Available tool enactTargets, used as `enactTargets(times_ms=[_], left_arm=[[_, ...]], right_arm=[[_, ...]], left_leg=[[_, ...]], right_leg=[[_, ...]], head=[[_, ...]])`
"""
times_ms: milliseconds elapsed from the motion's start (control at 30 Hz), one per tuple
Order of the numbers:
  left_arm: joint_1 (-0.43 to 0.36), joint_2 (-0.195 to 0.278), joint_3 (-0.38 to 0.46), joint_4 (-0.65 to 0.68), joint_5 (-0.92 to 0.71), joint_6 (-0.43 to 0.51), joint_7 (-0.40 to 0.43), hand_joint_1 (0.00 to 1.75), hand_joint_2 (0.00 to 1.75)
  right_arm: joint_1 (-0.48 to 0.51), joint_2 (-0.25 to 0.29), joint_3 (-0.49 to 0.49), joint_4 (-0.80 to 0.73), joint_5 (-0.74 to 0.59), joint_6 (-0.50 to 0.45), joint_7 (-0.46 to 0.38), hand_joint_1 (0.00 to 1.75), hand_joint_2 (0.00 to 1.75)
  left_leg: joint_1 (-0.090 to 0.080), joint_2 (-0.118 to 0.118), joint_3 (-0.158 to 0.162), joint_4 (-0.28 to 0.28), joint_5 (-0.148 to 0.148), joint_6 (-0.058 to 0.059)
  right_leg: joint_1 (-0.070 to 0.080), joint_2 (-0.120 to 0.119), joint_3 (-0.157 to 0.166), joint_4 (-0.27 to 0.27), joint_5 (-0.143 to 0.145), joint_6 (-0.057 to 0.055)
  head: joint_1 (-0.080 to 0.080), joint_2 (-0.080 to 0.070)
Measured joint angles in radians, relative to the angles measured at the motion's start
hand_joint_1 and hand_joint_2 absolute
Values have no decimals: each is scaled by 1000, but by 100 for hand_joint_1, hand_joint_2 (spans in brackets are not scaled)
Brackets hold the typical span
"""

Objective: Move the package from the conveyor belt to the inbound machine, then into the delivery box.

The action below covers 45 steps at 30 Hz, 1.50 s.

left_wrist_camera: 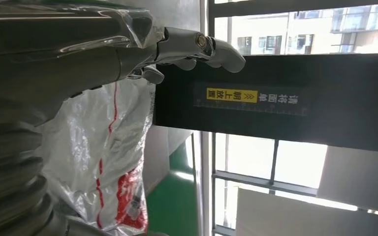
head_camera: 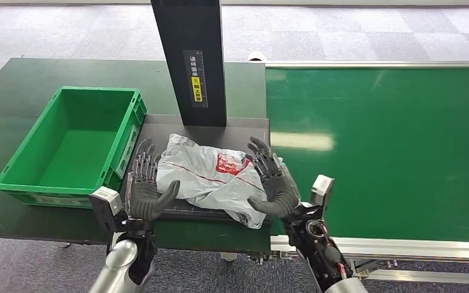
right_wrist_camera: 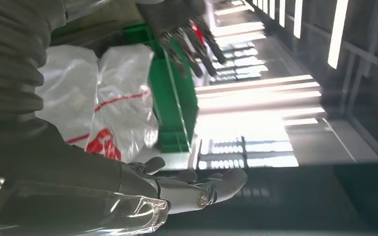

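The wide, glossy green conveyor belt (head_camera: 391, 152) is seen on the far side of the right hand's fingers, with no package on it. The dark green surface (head_camera: 12, 104) carries the remaining items. The inbound machine, a flat black platform with a tall black upright column (head_camera: 189, 61) bearing a yellow label, stands directly beyond the fingertips of both hands. The empty green plastic delivery box (head_camera: 73, 146) sits just outside the left hand's fingers, on the side away from the belt.

The crumpled white plastic package with red printing (head_camera: 210, 177) lies on the black platform, between the two sets of fingers. The left hand (head_camera: 146, 183) is held upright just beside one edge of the package, its fingers (head_camera: 141, 165) spread and nothing gripped. The right hand (head_camera: 272, 180) is placed at the opposite edge, fingers likewise apart and nothing enclosed; whether the palms touch the plastic cannot be told.

The first transfer is judged complete, since the package rests on the machine. The step in hand is judged to be the pick-up for the second transfer. The next move calls for both hands to be pressed inward against the soft bag, which is likely to deform, and for it then to be lifted over the near wall of the box.
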Motion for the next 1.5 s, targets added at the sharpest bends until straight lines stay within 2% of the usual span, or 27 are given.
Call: enactTargets(times_ms=[100,200,267,333,433,533,633,767,833,900,967,1033,1233,1367,1500], left_arm=[[26,10,1,-10,-85,2,21,0,175],[52,18,1,-21,-203,26,27,0,175],[64,21,2,-31,-257,35,29,0,175],[70,22,2,-39,-290,36,33,0,175],[72,21,0,-44,-353,58,44,0,175],[67,21,-9,-45,-510,152,87,0,175],[55,21,-20,-44,-656,249,144,0,175],[34,19,-27,-36,-790,318,216,0,175],[28,18,-29,-31,-872,343,267,0,175],[16,18,-34,-20,-1009,364,363,0,175],[0,15,-37,-1,-1138,360,462,0,175],[-13,10,-37,19,-1204,342,520,0,175],[-32,-3,-26,71,-1264,239,605,0,175],[-32,-10,-11,102,-1262,186,612,2,175],[-30,-13,-5,123,-1244,120,604,115,175]], right_arm=[[71,-42,-80,-124,29,-120,20,0,175],[132,-86,-166,-250,147,-299,68,0,175],[174,-96,-224,-319,190,-391,115,0,175],[213,-92,-286,-368,157,-431,157,0,175],[252,-83,-373,-406,83,-437,188,0,175],[274,-79,-429,-426,61,-422,192,0,175],[283,-72,-458,-439,72,-411,196,0,175],[280,-59,-473,-442,102,-407,206,0,175],[278,-54,-475,-442,115,-404,209,0,175],[275,-50,-475,-441,139,-399,210,0,175],[268,-43,-474,-438,169,-395,210,0,175],[261,-37,-472,-434,189,-392,211,0,175],[250,-20,-469,-424,223,-379,213,0,175],[238,-13,-463,-413,238,-374,213,0,175],[234,-10,-462,-407,243,-369,215,0,175]], left_leg=[[0,0,0,0,0,0],[-1,0,-1,0,-1,1],[0,0,-1,0,-1,1],[0,0,0,0,-1,1],[0,0,0,0,-1,1],[0,1,0,0,-1,1],[0,1,0,0,-1,1],[0,0,0,0,-1,1],[0,1,0,0,-1,1],[0,0,0,0,-1,1],[0,0,0,0,-1,1],[0,0,0,0,-1,1],[0,1,0,0,-1,1],[0,0,0,0,-1,1],[0,0,0,0,-1,1]], right_leg=[[-1,0,0,0,0,0],[-1,0,0,-1,0,1],[-1,0,0,-1,0,1],[-1,0,0,-1,0,0],[0,0,0,-1,0,0],[0,0,0,-1,0,0],[0,0,0,0,0,0],[0,0,0,0,0,0],[0,0,0,0,0,0],[0,0,0,0,0,0],[0,0,0,0,0,0],[0,0,0,0,0,0],[0,0,0,0,0,0],[0,0,0,0,0,0],[0,0,0,0,0,0]], head=[[0,0],[0,0],[0,0],[0,0],[0,0],[0,0],[0,0],[0,0],[0,0],[0,0],[0,0],[0,0],[0,0],[0,0],[0,0]])
